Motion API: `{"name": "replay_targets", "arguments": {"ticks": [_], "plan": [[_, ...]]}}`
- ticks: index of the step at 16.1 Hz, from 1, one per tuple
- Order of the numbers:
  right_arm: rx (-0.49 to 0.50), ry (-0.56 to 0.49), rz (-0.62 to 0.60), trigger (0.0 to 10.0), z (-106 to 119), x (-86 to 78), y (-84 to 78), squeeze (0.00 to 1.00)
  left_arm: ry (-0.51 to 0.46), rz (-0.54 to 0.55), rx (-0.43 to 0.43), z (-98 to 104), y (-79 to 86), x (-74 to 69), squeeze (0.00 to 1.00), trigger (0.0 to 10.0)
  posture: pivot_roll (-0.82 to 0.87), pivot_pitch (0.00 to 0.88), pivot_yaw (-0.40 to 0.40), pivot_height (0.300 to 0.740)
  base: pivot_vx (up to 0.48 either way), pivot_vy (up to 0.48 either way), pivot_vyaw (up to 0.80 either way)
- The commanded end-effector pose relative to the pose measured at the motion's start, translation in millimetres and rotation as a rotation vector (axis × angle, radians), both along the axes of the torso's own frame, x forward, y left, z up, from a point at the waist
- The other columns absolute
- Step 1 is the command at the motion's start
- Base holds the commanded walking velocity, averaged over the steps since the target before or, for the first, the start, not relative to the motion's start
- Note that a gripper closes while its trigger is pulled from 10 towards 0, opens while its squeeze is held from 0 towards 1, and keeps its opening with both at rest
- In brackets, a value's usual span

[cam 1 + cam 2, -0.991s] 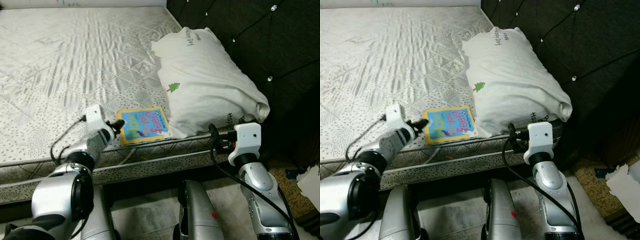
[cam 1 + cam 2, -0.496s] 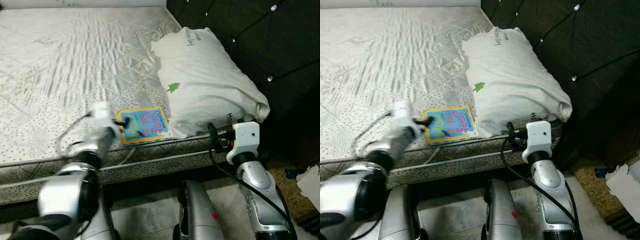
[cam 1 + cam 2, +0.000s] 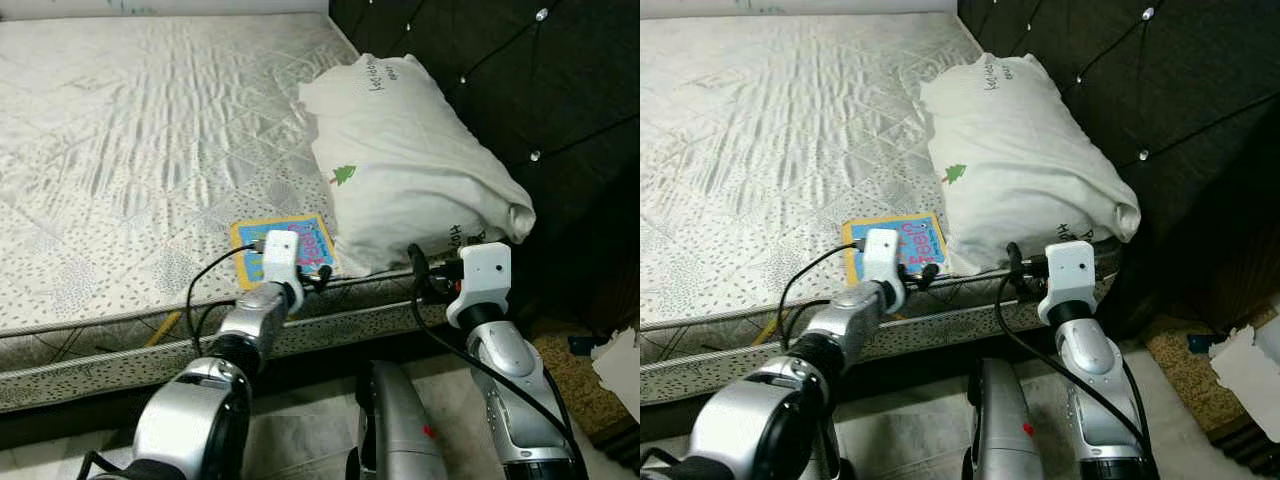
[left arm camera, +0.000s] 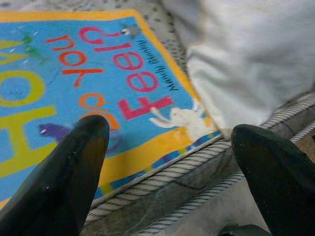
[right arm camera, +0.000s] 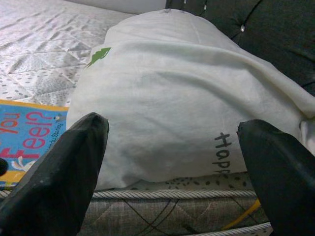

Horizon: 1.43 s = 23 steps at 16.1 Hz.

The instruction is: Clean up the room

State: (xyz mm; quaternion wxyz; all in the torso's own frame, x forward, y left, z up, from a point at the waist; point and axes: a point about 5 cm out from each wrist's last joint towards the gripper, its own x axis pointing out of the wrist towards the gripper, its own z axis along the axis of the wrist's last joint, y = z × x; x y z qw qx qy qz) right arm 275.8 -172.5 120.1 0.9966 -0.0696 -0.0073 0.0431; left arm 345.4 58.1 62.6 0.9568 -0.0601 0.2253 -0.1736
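We found the left gripper [image 3: 318, 272] reached forward over the near edge of the mattress [image 3: 140, 150], its silver forearm angled up from below and its white wrist block lying over the lower part of the book [image 3: 305, 235]. In the left wrist view its two black fingers [image 4: 59, 182] stood wide apart with nothing between them; one tip hung over the book's blue cover and the other sat out past the mattress edge. Whether the near tip actually touched the cover we could not tell from that close, soft view.

The right gripper [image 3: 1012, 262] was held level in front of the bed's edge, pointing at the pillow [image 3: 410, 170]. In the right wrist view its fingers [image 5: 54, 172] were also spread wide and empty, framing the pillow's lower side.

The book, blue with a yellow border and red and yellow lettering, lay flat on the mattress at its near edge, just beside the pillow, its far corner touching or slipping slightly under the pillow's side. The white pillow, printed with a small green tree and dark lettering, rested against the dark tufted headboard [image 3: 520, 70].

A black cable [image 3: 205, 285] looped from the left wrist. On the floor at the right lay a crumpled piece of white paper [image 3: 620, 365] on a brownish mat [image 3: 575, 385].
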Motion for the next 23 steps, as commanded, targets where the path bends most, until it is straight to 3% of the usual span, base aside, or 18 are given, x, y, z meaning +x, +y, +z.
{"name": "replay_targets", "arguments": {"ticks": [1,4,8,10,13,18,23], "plan": [[0.000,0.002,-0.012,10.0,-1,1.6,-1.6,0.00,-0.008,-0.017,-0.001,0,-6.3,-2.4,1.00,10.0,-0.12,0.022,-0.037,0.518,0.000,0.000,0.00],[0.002,0.001,-0.009,10.0,-1,2.3,-0.5,0.00,0.090,-0.009,-0.023,-19,-13.5,-17.7,1.00,10.0,-0.12,0.023,-0.037,0.518,0.000,0.000,0.00],[0.002,0.001,0.001,10.0,-2,3.1,1.7,0.00,0.054,-0.084,0.032,-22,-30.8,-29.8,1.00,10.0,-0.11,0.027,-0.045,0.518,0.000,0.000,0.00],[0.005,0.002,0.008,10.0,-2,4.3,4.1,0.00,0.060,-0.041,0.025,-25,-28.7,-33.1,1.00,10.0,-0.10,0.029,-0.048,0.518,0.000,0.000,0.00],[0.008,0.006,0.026,10.0,-2,5.4,7.6,0.00,-0.029,-0.036,0.084,-17,-27.3,-31.7,1.00,10.0,-0.09,0.030,-0.061,0.518,0.000,0.000,0.00],[0.007,0.006,0.069,10.0,-2,12.7,13.7,0.00,0.087,0.013,0.047,-32,-24.4,-49.2,0.99,10.0,-0.06,0.022,-0.087,0.518,0.000,0.000,0.00],[0.011,0.003,0.073,10.0,-1,16.1,15.9,0.00,0.102,0.100,0.025,-33,-7.1,-44.7,0.95,10.0,-0.05,0.020,-0.087,0.518,0.000,0.000,0.00]]}}
